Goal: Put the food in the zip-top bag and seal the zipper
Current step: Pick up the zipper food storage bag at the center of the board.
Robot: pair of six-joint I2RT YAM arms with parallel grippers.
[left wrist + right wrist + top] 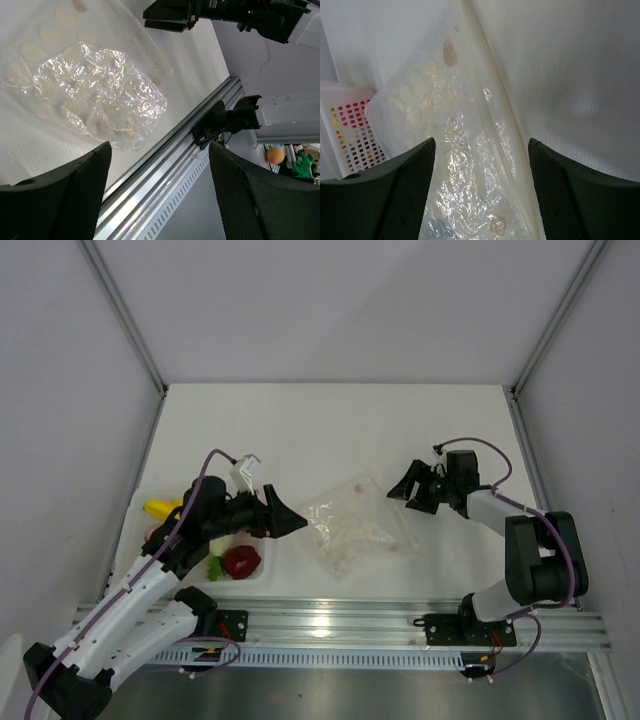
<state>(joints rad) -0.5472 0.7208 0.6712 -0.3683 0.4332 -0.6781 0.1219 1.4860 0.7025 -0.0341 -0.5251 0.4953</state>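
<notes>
Two grippers logged, neither holding anything. Left gripper [290,523]: jaws parted, nothing between them, poised left of centre in the top view and pointing toward the bag. Right gripper [412,492]: jaws likewise spread and empty, right of centre, just off the bag's upper right corner. Zip-top bag [352,528]: one, clear and crinkled, lying flat on the white table [330,430] between the two grippers and touching neither; it appeared to hold no food, and its zipper could not be made out. Food: in the shallow white tray [266,572] at lower left, under the left arm, with the yellow banana [160,508], the red apple [242,561] and green radish leaves [215,567] identifiable; the rest was hidden by the arm. Step judged: the opening one, with nothing loaded or sealed. Next move would likely call for one gripper to pinch and lift the bag's mouth edge while the left swung to the tray for a first piece.
</notes>
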